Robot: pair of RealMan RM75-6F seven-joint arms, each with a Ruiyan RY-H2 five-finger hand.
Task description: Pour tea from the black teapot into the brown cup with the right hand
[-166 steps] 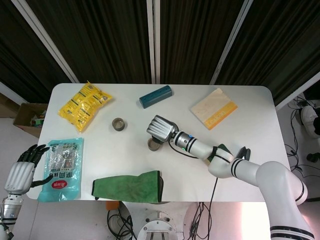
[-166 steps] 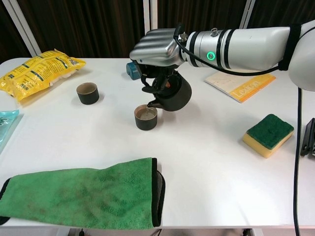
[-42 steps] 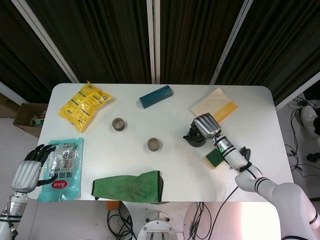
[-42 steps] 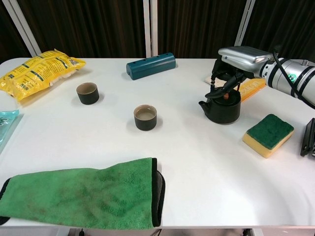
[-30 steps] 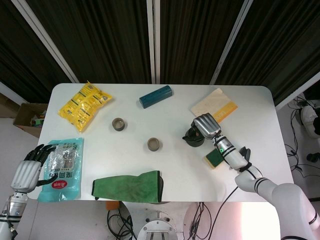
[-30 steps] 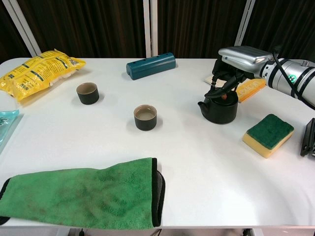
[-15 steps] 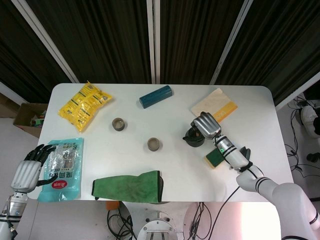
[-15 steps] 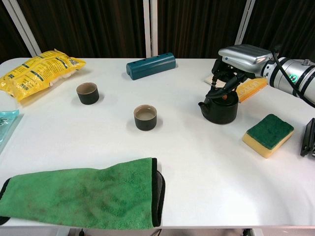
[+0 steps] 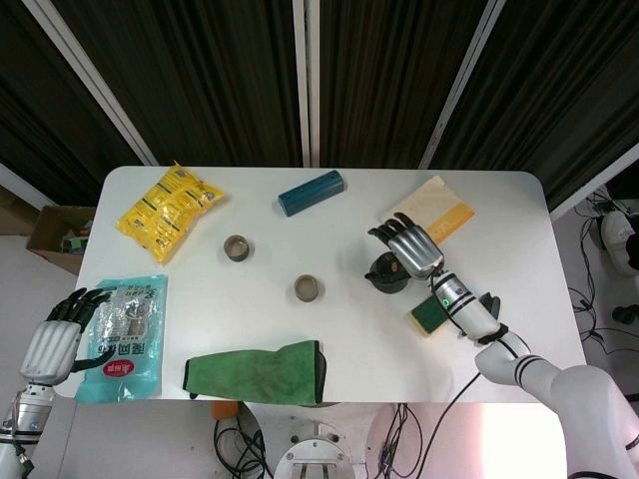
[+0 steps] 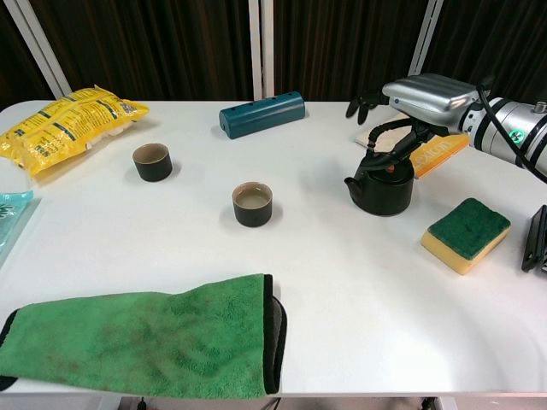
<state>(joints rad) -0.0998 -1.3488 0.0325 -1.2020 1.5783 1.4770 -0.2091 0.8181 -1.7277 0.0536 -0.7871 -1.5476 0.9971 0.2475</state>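
The black teapot (image 10: pixel 381 190) stands upright on the white table (image 10: pixel 359 282), right of centre, also seen as the teapot (image 9: pixel 384 274) from the head view. My right hand (image 10: pixel 419 98) hovers just above it with fingers spread, holding nothing; the same right hand (image 9: pixel 411 247) shows in the head view. The brown cup (image 10: pixel 252 203) with liquid inside sits in the middle of the table, well left of the teapot, and appears as the cup (image 9: pixel 307 288) from above. My left hand (image 9: pixel 55 339) rests open at the table's left edge.
A second brown cup (image 10: pixel 153 161), a teal box (image 10: pixel 261 114), a yellow snack bag (image 10: pixel 64 124), a yellow booklet (image 9: pixel 427 217), a green-yellow sponge (image 10: pixel 465 233), a green towel (image 10: pixel 137 338) and a blue packet (image 9: pixel 125 334) lie around the table.
My right hand has let go of the teapot's handle and spread its fingers. The teapot stays where it was set down. Left hand unchanged.
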